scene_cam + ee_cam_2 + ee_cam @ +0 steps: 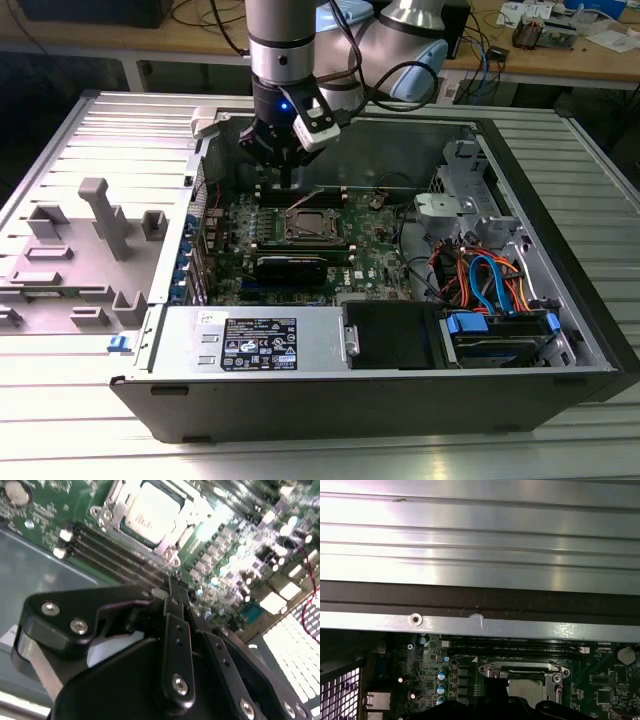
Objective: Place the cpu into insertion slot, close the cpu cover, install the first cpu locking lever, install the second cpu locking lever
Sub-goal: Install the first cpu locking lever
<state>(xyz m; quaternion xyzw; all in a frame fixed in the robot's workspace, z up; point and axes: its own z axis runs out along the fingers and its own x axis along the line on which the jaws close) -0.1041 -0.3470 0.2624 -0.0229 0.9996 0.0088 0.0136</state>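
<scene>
The cpu lies in the insertion slot on the green board, its silver top showing. The cpu cover lies flat around it as a silver frame. My gripper hangs just behind the socket, over the long memory slots. Its black fingers are pressed together with nothing between them. I cannot make out how the locking levers stand.
The board sits deep inside an open computer case. A long black card lies in front of the socket. Cables and drives fill the exterior view's right. A grey fixture stands on the exterior view's left.
</scene>
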